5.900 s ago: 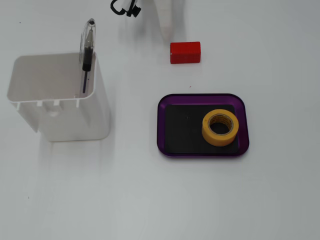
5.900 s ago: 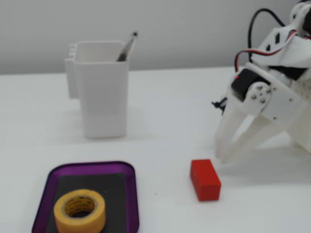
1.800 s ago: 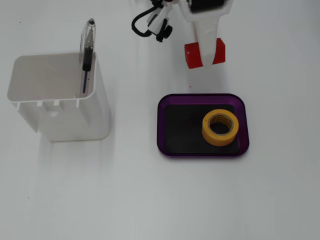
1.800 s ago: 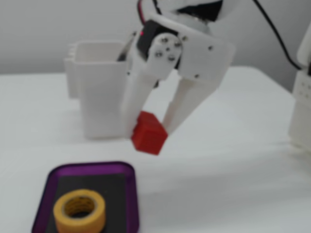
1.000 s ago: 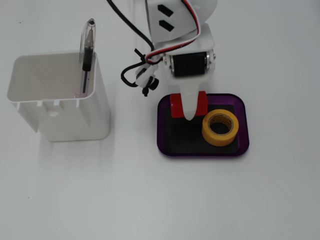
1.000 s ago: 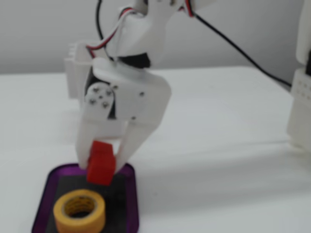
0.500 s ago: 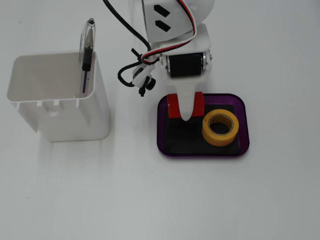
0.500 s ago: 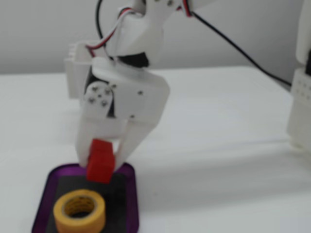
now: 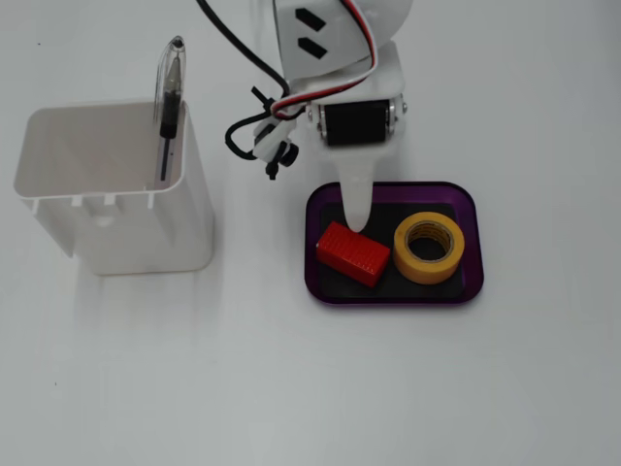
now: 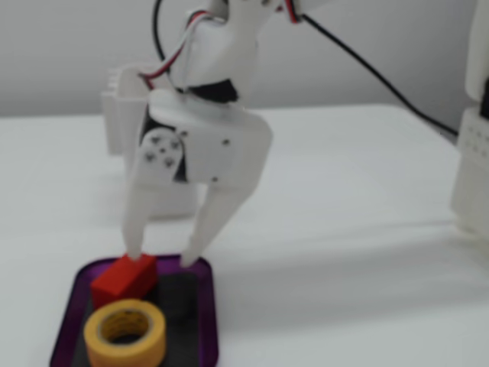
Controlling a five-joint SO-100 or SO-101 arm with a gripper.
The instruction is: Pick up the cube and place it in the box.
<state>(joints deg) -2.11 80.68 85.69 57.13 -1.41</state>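
Observation:
The red cube (image 9: 351, 254) lies inside the purple box (image 9: 472, 243), on its black base at the left end in a fixed view. It also shows in the other fixed view (image 10: 122, 279), where the box's rim (image 10: 206, 321) is visible. My gripper (image 10: 160, 261) hangs over the box with its jaws apart. One fingertip (image 10: 134, 256) is at the cube's top back edge, and the other stands clear of the cube on its right. From above, the gripper (image 9: 357, 225) tapers down to the cube's far edge. Nothing is held.
A yellow tape roll (image 9: 427, 274) lies in the box right of the cube, also seen in the other fixed view (image 10: 126, 348). A tall white container (image 9: 146, 228) with a pen (image 9: 170, 107) stands to the left. A white object (image 10: 474, 168) stands at the right edge.

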